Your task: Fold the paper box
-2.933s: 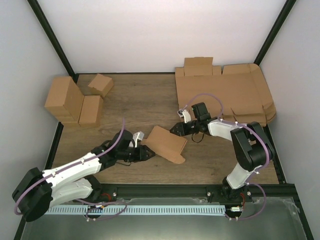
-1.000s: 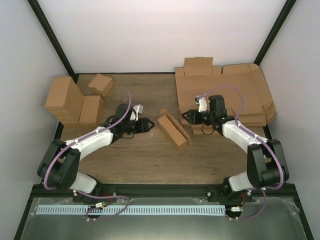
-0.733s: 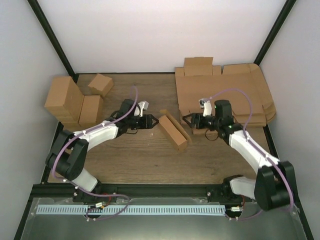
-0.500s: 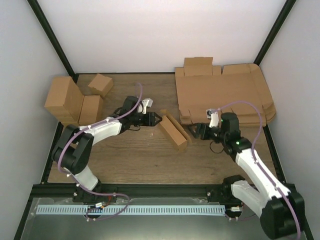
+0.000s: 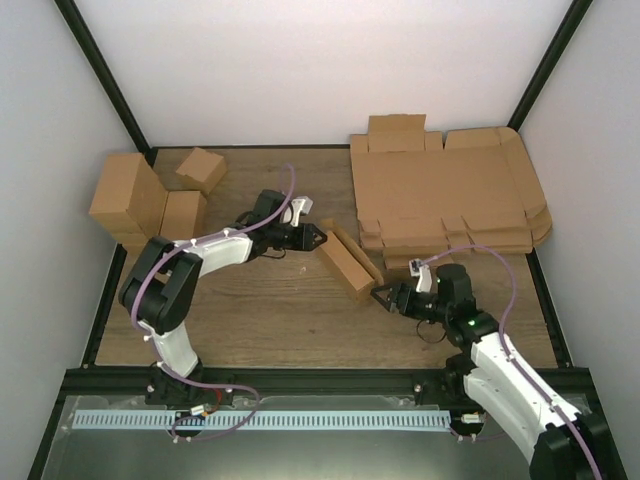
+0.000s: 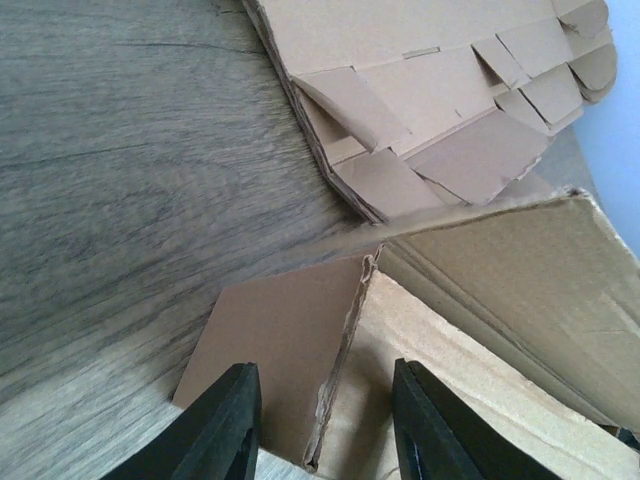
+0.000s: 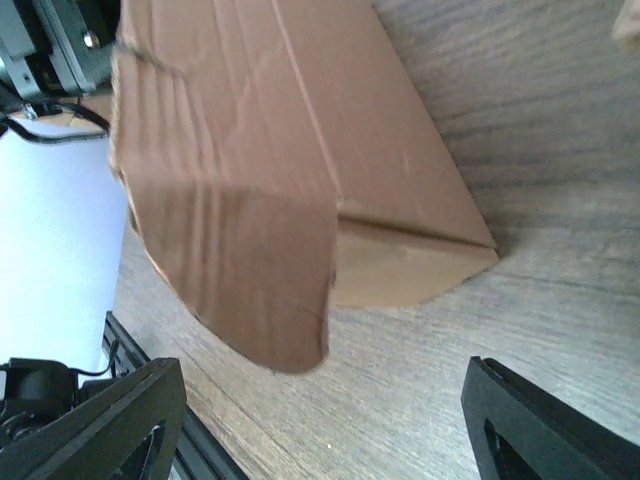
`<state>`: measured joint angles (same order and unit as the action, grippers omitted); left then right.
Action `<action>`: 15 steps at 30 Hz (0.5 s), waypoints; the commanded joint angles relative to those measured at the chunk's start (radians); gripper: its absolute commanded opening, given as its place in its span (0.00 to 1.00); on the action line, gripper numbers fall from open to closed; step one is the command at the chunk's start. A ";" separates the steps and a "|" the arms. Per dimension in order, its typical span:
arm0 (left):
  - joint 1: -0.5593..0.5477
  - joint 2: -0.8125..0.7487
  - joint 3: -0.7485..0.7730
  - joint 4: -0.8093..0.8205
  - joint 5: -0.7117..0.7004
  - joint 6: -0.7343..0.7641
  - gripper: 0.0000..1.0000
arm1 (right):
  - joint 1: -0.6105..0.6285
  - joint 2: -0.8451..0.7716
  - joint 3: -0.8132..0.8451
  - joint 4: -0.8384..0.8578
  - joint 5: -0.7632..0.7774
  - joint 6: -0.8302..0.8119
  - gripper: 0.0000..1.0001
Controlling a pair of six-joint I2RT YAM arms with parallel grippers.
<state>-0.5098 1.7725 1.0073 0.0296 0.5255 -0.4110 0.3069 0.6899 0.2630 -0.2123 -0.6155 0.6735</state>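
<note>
The paper box point(image 5: 347, 261) is a long narrow brown cardboard piece lying diagonally at the table's middle. My left gripper point(image 5: 318, 238) is open at its far left end; in the left wrist view its fingers point(image 6: 225, 425) straddle the box's end flap point(image 6: 290, 350). My right gripper point(image 5: 382, 297) is open just off the box's near right end. In the right wrist view the box point(image 7: 300, 130) fills the upper part, with a rounded flap point(image 7: 260, 290) hanging between the wide-apart fingers point(image 7: 110, 420), untouched.
A thick pile of flat cardboard sheets point(image 5: 445, 190) lies at the back right, close behind the box; it also shows in the left wrist view point(image 6: 430, 90). Several folded brown boxes point(image 5: 150, 200) stand at the back left. A black frame rail point(image 5: 330, 378) runs along the near edge.
The box went from a half-open sheet held low to a narrow shape further back. My left gripper closed in on its left end. My right gripper swung from behind the box to its near right end.
</note>
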 commanded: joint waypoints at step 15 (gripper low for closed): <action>0.002 0.076 0.046 0.000 0.025 0.030 0.34 | 0.077 0.022 -0.091 0.316 0.145 0.223 0.62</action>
<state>-0.5091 1.8244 1.0466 0.0578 0.5636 -0.4103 0.3725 0.6579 0.1581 0.0109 -0.5224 0.8558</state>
